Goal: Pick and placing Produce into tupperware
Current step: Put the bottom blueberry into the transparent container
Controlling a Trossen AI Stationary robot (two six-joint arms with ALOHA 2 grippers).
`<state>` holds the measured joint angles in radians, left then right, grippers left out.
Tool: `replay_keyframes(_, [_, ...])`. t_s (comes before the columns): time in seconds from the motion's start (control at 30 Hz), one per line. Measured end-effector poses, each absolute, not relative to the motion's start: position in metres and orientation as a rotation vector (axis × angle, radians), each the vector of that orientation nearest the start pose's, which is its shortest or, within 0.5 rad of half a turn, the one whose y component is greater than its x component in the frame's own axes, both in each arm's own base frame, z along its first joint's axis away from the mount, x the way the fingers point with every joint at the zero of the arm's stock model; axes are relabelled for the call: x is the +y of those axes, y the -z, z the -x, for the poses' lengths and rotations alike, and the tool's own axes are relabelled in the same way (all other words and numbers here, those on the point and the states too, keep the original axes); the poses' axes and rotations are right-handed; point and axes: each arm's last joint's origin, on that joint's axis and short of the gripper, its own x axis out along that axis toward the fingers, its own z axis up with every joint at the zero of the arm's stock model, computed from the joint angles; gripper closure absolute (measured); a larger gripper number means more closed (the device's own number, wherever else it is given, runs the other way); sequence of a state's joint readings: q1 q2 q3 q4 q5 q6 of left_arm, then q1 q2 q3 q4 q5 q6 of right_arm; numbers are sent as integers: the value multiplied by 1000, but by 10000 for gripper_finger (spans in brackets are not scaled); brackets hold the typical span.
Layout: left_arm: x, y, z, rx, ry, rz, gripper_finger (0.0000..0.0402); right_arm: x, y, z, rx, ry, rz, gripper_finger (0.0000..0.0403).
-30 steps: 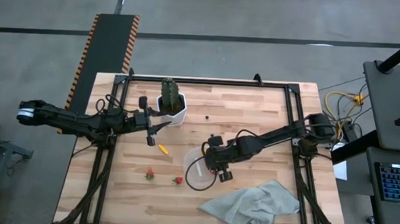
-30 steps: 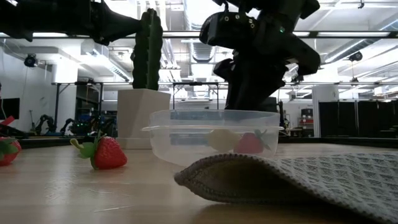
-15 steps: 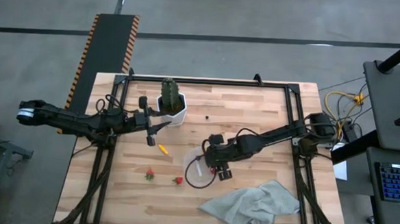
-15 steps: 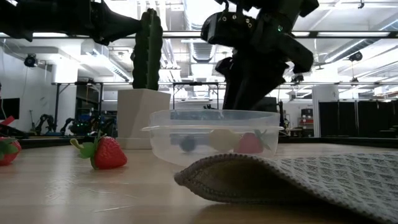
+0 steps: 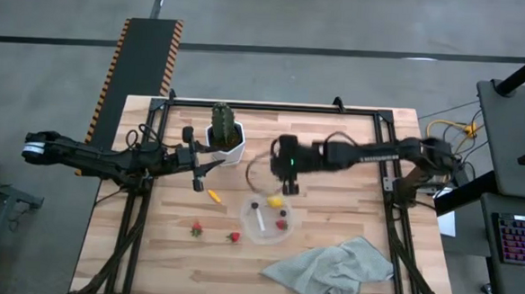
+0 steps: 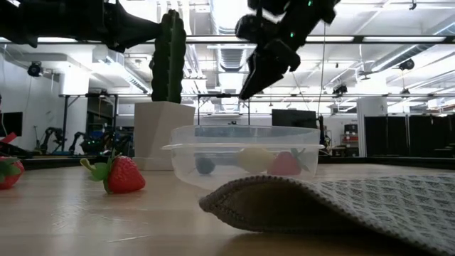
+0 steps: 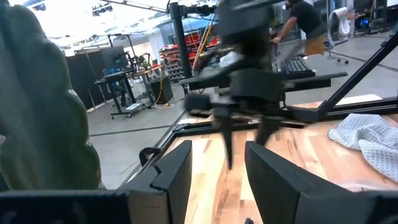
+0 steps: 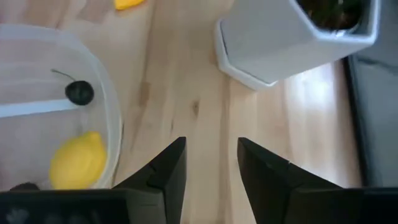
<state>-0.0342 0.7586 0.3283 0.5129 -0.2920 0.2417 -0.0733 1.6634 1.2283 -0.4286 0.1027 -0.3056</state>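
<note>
The clear tupperware (image 5: 268,217) sits near the table's middle and holds a yellow lemon (image 5: 276,202), a dark berry (image 5: 255,203) and a red strawberry (image 5: 282,225). The right wrist view shows the lemon (image 8: 78,160) and the berry (image 8: 79,92) inside it. An orange carrot piece (image 5: 213,196) and two strawberries (image 5: 196,227) (image 5: 233,237) lie on the wood to the tupperware's left. My right gripper (image 5: 281,182) (image 8: 211,146) hangs open above the table, just beyond the tupperware's far rim. My left gripper (image 5: 209,165) (image 7: 217,155) waits open beside the cactus pot.
A green cactus (image 5: 222,122) stands in a white hexagonal pot (image 8: 292,37) toward the far edge. A grey-green cloth (image 5: 328,267) lies crumpled at the near right. A small dark berry (image 5: 271,153) rests on the wood beyond my right gripper. Bare wood spreads right of the tupperware.
My right gripper has risen from over the tupperware and swung toward the far edge, uncovering the container. A dark berry now lies in the tupperware beside the lemon and strawberry.
</note>
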Motion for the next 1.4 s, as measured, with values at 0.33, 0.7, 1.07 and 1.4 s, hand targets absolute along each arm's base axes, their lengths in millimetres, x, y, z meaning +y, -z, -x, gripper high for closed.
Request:
replay_keyframes(0.33, [2,-240,-174,-8,-260,-183,267,-75,-199,-346,952,-43,81,255])
replay_keyframes(0.7, [2,-237,-176,8,-258,-185,267,-65,-164,-336,882,-109,55,192])
replay_keyframes(1.07, [2,-239,-176,-6,-261,-190,267,-62,-139,-322,831,-89,41,194])
replay_keyframes(1.4, [2,-239,-176,-7,-261,-191,267,-61,-124,-315,797,-71,25,195])
